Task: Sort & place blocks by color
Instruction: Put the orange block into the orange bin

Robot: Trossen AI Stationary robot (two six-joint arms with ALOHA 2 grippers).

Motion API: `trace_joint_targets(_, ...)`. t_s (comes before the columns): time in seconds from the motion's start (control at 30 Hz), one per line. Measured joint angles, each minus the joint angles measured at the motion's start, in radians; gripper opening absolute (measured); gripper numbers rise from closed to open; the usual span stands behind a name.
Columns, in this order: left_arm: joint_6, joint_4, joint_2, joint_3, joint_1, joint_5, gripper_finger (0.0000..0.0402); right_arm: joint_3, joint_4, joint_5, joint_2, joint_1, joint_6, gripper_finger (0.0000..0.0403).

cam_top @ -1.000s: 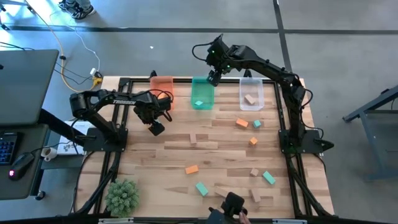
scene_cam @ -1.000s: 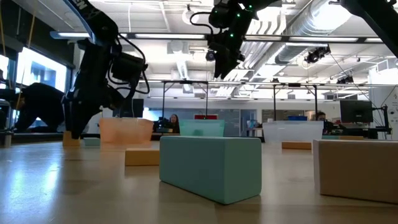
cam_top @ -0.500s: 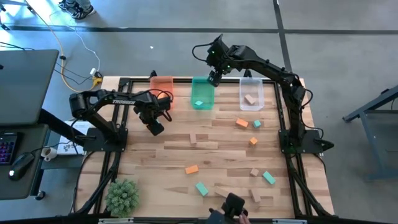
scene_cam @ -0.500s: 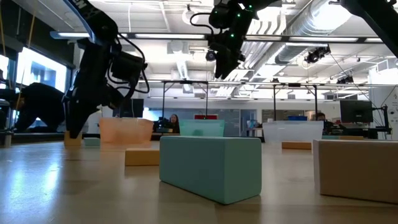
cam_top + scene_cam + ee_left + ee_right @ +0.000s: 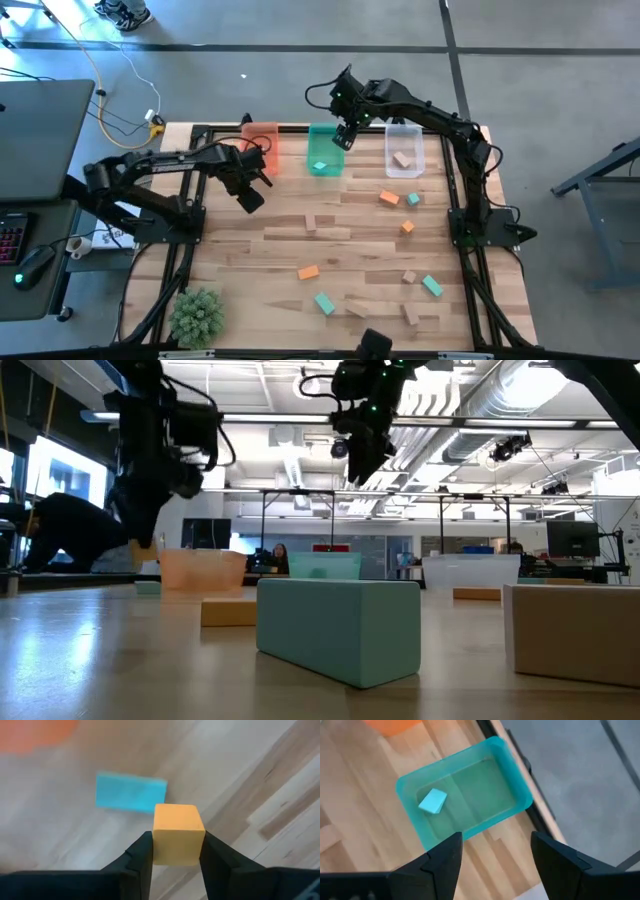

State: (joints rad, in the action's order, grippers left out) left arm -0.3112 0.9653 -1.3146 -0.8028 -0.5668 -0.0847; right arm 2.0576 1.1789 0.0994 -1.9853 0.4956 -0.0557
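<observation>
Since the left gripper (image 5: 176,851) pinches the orange block (image 5: 178,834) by its flat sides above the table (image 5: 350,245), it looks light, rigid and smooth, while the right gripper (image 5: 496,856) hangs spread over the green bin (image 5: 512,762).

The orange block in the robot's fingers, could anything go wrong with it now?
Maybe. The left gripper pinches the orange block only by its upper part, so it might slip out on the way to the orange bin. A teal block lies on the table beneath, so a dropped block could knock it. The right gripper hangs open over the green bin.
</observation>
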Motion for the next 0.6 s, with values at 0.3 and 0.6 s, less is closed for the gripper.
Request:
trace_joint_targets(0.3, 0.023, -0.199, 0.15, 0.001, -0.068, 0.008, 0.0103, 0.0, 0.052, -0.002, 0.016, -0.078, 0.122, 0.0222)
trace_joint_targets(0.6, 0.109, -0.374, 0.175, 0.001, -0.188, 0.033, 0.0104, 0.0, 0.095, 0.006, 0.016, -0.173, 0.204, 0.0222)
